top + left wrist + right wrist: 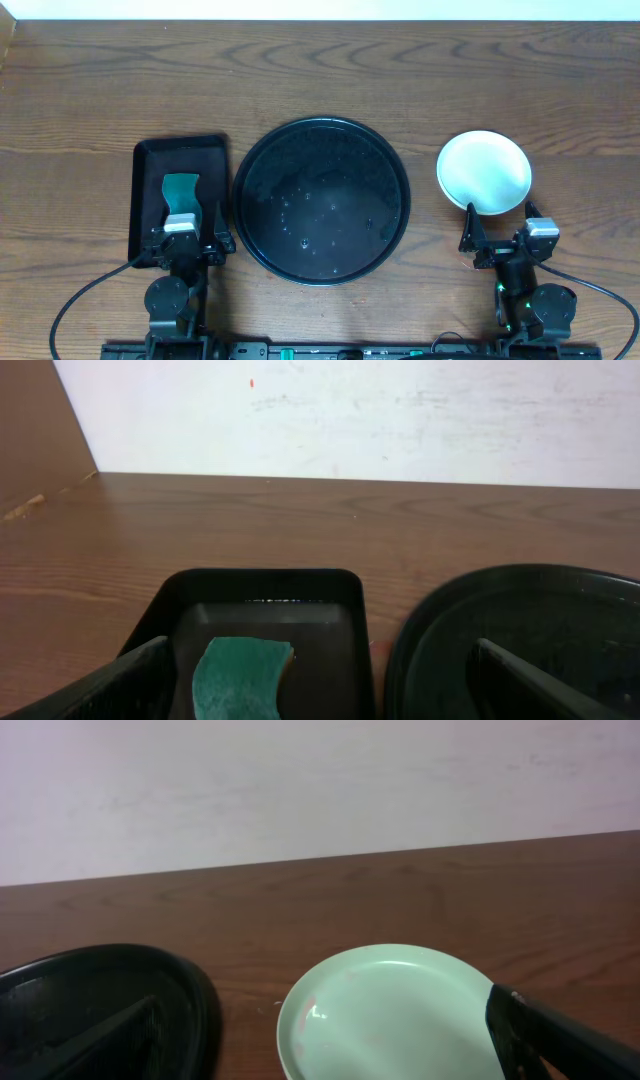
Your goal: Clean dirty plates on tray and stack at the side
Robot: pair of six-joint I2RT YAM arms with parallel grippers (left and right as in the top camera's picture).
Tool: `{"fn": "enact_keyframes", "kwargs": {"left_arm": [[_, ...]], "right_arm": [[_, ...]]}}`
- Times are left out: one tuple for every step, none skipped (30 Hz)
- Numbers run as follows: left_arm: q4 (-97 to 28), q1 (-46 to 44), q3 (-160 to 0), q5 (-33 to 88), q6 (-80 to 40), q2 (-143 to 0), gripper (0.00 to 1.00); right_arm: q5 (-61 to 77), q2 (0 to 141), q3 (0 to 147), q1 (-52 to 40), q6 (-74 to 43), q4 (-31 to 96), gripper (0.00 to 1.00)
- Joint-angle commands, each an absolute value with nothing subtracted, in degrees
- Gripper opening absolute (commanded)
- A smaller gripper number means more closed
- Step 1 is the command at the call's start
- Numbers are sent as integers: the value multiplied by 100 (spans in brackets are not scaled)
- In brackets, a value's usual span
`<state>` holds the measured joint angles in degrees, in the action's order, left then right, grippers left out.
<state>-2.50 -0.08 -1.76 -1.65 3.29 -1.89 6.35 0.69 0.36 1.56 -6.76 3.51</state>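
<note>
Across the dark brown wood-grain table (320, 70), a large round glossy black tray (321, 200) is sitting at the centre, its bare floor glinting with small wet-looking specks. Well to its right, a small round pale mint plastic plate (385, 1010) is resting on the wood, apart from the tray; whether others are lying beneath it cannot be told. The right hand (322, 1000) is hovering at the plate's near edge, fingers spread wide and gripping nothing. Just beside the round tray's left rim, a smaller rectangular black tray (150, 160) is holding a teal sponge (240, 675) with a wavy edge. The left hand (321, 642) is hanging over that tray's near end, fingers likewise spread apart and empty. Beyond the table's far edge a plain white wall (400, 410) is rising, lightly scuffed and bearing a tiny red speck (251, 382), and a brown board (35, 430) is standing at the far left.
</note>
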Motion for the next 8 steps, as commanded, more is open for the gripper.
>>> {"fn": "enact_keyframes", "kwargs": {"left_arm": [[-401,-30,-23,-193,423,-211,92],[-401,-30,-23,-193,423,-211,92],[-399,-30,-23,-193,423,-211,92],[-401,-30,-23,-193,423,-211,92],[-401,-30,-23,-193,423,-211,92],[-401,-30,-23,-193,423,-211,92],[-401,-30,-23,-193,423,-211,93],[-401,-30,-23,-193,423,-211,92]], "right_arm": [[604,38,32,106,-635,373,99],[604,38,32,106,-635,373,99],[604,38,32,106,-635,373,99],[604,38,32,106,-635,373,99],[604,38,32,106,-635,373,99],[604,38,32,106,-635,373,99],[604,38,32,106,-635,373,99],[604,38,32,106,-635,373,99]]}}
